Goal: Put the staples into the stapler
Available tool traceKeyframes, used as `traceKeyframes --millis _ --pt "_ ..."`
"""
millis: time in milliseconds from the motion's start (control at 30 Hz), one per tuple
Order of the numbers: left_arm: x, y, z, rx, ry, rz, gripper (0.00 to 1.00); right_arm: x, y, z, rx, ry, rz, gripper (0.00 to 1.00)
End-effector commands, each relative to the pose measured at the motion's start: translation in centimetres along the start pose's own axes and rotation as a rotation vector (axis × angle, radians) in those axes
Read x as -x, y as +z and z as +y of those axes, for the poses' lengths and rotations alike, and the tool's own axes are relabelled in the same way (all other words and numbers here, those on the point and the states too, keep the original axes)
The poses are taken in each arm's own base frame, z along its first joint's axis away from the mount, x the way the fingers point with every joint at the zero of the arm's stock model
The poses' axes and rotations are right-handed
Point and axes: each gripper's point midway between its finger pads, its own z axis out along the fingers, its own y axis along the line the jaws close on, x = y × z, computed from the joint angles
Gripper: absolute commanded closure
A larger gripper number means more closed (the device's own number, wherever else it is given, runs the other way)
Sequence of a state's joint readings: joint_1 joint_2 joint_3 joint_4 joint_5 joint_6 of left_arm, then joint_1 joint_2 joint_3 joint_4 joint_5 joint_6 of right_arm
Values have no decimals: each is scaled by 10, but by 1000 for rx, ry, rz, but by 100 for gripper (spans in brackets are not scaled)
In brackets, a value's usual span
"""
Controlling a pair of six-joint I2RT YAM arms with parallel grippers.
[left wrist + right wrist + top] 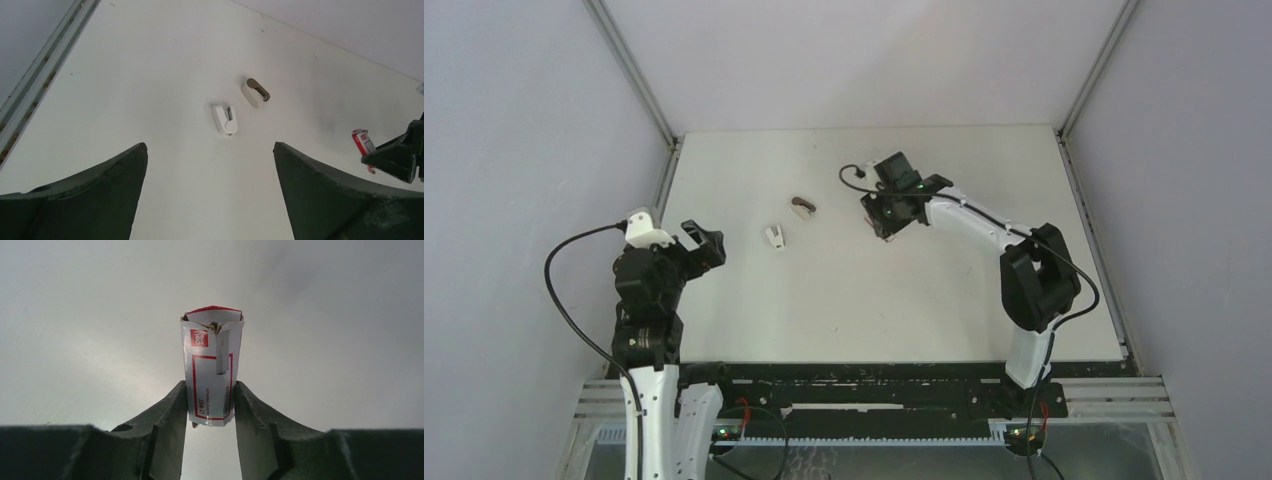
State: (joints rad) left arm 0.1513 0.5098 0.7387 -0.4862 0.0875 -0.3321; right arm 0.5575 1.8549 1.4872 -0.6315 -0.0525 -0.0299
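Right claw point(209, 390): clenched on staples point(211, 355), far middle of table point(874, 300). Left claw point(210, 145): spread wide, holding nothing. Between them, lying near each other: white item point(224, 120), brown item point(255, 92).

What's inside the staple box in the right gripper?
The staple box, pinched by the right gripper, has its far end flaps bent apart. Only a small dark gap shows there; whether staples or a tray sit inside is hidden by the cardboard walls.
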Motion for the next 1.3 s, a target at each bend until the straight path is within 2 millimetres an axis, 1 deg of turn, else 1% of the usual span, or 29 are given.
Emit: traceKeyframes --millis 0,133,333,367,433,567,667,700,767,800,833,967,1100,1200,1267 --pt "0 6 -4 -27 -20 9 0 -7 6 44 51 -82 6 64" --pt "-2 8 -4 -23 -22 21 0 -22 17 67 58 -144 51 63" --pt "-7 13 -2 -18 -21 48 0 -43 28 87 116 -171 76 62" --pt "-8 14 -2 -19 -22 53 0 -47 30 89 119 -173 80 62" --pt "-10 16 -3 -24 -23 66 0 -53 33 90 119 -164 85 56" --pt "-15 20 -3 -31 -25 89 0 -59 34 90 120 -144 75 41" --pt "-20 22 -4 -40 -28 109 0 -61 31 91 101 -143 52 37" --pt "-21 23 -5 -42 -28 114 0 -63 30 89 80 -144 50 36" --pt "-23 24 -4 -40 -27 122 0 -61 29 92 65 -146 36 36" --pt "-24 25 -4 -39 -27 126 0 -70 31 92 61 -147 54 36" --pt "-24 25 -3 -35 -26 126 0 -73 32 93 56 -149 56 36" --pt "-23 25 -2 -26 -22 124 0 -75 38 85 -8 -123 60 36" --pt "-23 25 -3 -35 -15 123 0 -73 35 67 -76 -67 57 36" --pt "-24 26 -10 -66 -7 129 0 -69 28 50 -109 -11 33 36" --pt "-27 28 -20 -106 13 143 0 -64 24 41 -103 29 13 36"
